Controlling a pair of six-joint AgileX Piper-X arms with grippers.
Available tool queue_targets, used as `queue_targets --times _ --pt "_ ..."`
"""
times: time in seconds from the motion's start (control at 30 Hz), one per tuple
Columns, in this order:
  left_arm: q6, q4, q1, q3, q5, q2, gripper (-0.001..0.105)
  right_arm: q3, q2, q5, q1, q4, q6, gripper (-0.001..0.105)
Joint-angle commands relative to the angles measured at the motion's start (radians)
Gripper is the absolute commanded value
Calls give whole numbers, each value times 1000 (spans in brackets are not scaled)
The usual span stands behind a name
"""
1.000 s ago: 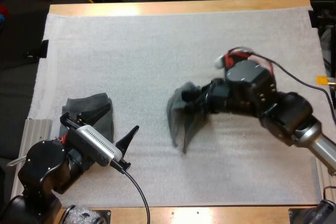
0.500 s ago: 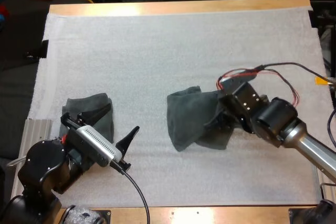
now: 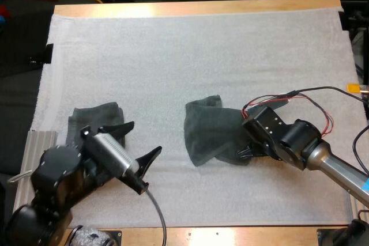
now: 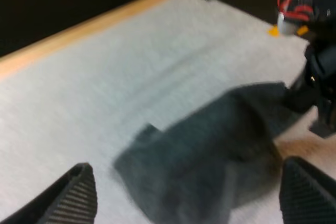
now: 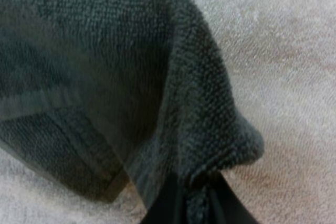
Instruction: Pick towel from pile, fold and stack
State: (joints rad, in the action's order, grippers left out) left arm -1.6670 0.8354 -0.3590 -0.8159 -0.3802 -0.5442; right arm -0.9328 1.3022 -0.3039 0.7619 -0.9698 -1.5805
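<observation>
Right wrist view shows the right gripper (image 5: 198,204) pinching only the hem of the towel (image 5: 105,51) mid-mat (image 3: 173,56), so a pull may slip it free or skew the fold, since the left gripper (image 3: 143,138), spread wide and empty by the folded towel (image 3: 95,120), pins nothing.

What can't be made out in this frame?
High view: near part of the folded towel, covered by the left gripper and its arm.
High view: grip of the right gripper on the middle towel, hidden under its own wrist.
Left wrist view: middle towel's folds, blurred.
Right wrist view: most of that towel, cut off at the edges.
</observation>
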Motion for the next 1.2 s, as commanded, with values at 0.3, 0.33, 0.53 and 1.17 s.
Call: queue_targets --times 0.3,0.33,0.53,1.17 --pt "-64 26 -3 -8 -257 -181 70 -3 -9 -286 -4 -91 37 1" --pt "-64 26 -3 -8 -268 -191 70 -3 -9 -302 -3 -102 37 1" --pt "-87 26 -3 -8 -284 -260 70 -3 -9 -330 -3 -134 37 1" --pt "-87 26 -3 -8 -389 -359 69 -47 -36 -201 -3 -44 37 1"
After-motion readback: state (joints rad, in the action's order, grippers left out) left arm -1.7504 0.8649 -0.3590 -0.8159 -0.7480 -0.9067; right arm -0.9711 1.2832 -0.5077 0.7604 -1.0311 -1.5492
